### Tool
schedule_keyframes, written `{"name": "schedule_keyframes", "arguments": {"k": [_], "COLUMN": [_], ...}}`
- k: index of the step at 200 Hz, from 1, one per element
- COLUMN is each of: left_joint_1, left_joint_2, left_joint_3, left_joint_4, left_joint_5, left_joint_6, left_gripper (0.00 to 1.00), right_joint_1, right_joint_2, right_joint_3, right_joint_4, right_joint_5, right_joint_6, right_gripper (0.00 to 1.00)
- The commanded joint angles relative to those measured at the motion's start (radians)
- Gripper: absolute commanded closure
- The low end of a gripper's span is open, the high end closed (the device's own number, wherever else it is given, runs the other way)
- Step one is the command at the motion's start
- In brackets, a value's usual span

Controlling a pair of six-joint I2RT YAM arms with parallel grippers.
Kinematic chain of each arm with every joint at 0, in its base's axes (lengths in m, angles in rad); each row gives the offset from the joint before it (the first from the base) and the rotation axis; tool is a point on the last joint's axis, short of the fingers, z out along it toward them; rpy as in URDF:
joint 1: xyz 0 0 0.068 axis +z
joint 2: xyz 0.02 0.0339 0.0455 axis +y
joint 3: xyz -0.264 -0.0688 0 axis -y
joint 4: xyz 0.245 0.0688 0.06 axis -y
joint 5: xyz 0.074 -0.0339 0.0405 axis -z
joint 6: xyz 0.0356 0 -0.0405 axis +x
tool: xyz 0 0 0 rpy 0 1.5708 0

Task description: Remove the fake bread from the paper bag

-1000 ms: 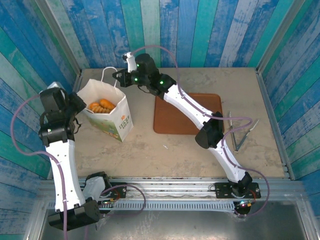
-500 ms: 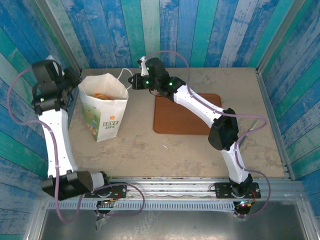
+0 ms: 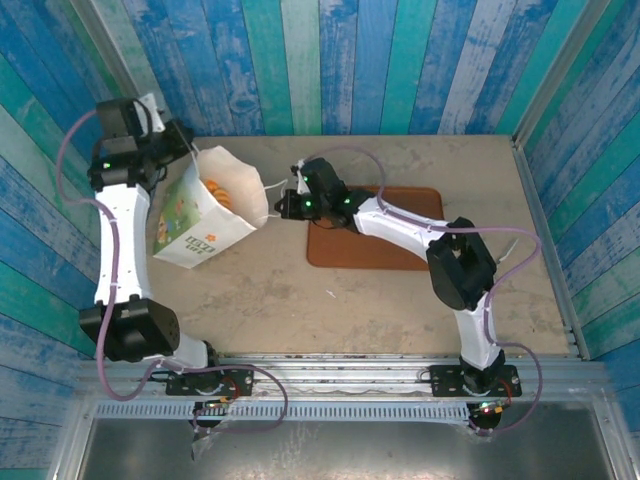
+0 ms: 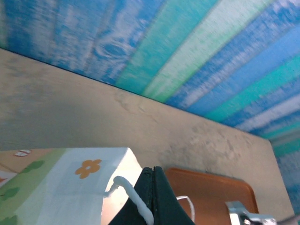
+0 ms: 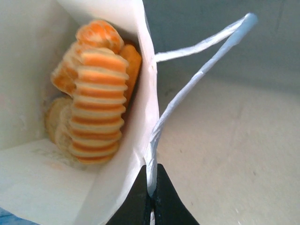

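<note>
1. The paper bag (image 3: 200, 225) leans on the left side of the counter (image 3: 300, 290).
2. The fake bread (image 5: 96, 93) sits inside the bag.
3. The tray (image 3: 345, 250) lies on the counter, right of the bag.
4. The right gripper (image 3: 277, 205) is between them.

Bright, even light and soft shadows – both wrist views blurred up close
</note>
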Motion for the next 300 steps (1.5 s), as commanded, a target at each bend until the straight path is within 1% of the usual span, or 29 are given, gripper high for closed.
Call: {"name": "schedule_keyframes", "arguments": {"k": [1, 38, 65, 79, 109, 132, 166, 184, 237, 268, 286, 300], "left_joint_1": [-0.041, -0.122, -0.142, -0.158, -0.166, -0.165, -0.165, -0.164, -0.165, -0.169, -0.175, -0.186], "left_joint_2": [-0.005, -0.018, -0.055, -0.075, -0.090, -0.112, -0.117, -0.107, -0.072, -0.057, -0.066, -0.072], "left_joint_3": [-0.065, -0.142, -0.211, -0.268, -0.348, -0.410, -0.442, -0.450, -0.476, -0.483, -0.507, -0.529], "left_joint_4": [0.078, 0.073, 0.084, 0.101, 0.084, 0.112, 0.123, 0.139, 0.212, 0.217, 0.244, 0.270], "left_joint_5": [0.066, 0.108, 0.123, 0.121, 0.115, 0.100, 0.006, -0.018, 0.036, 0.052, 0.073, 0.093], "left_joint_6": [0.033, 0.066, 0.069, 0.073, 0.078, 0.063, 0.036, 0.012, -0.033, -0.041, -0.057, -0.073], "left_gripper": [1.00, 1.00, 1.00, 1.00, 1.00, 1.00, 1.00, 1.00, 1.00, 1.00, 1.00, 1.00], "right_joint_1": [0.005, 0.021, 0.045, 0.054, 0.057, 0.057, 0.058, 0.058, 0.055, 0.043, 0.037, 0.030], "right_joint_2": [-0.077, -0.150, -0.190, -0.190, -0.178, -0.172, -0.131, -0.097, -0.044, -0.047, -0.075, -0.096], "right_joint_3": [-0.098, -0.271, -0.360, -0.391, -0.431, -0.439, -0.415, -0.395, -0.345, -0.346, -0.363, -0.353], "right_joint_4": [0.067, 0.150, 0.184, 0.195, 0.195, 0.191, 0.177, 0.172, 0.152, 0.127, 0.104, 0.025], "right_joint_5": [0.001, 0.007, 0.017, 0.011, -0.001, 0.002, -0.011, -0.022, -0.005, -0.001, 0.023, 0.058], "right_joint_6": [0.044, 0.086, 0.080, 0.090, 0.107, 0.103, 0.113, 0.126, 0.121, 0.111, 0.078, 0.041], "right_gripper": [0.99, 1.00, 0.99, 0.97, 0.97, 0.97, 0.98, 0.98, 0.99, 0.98, 0.93, 0.89]}}
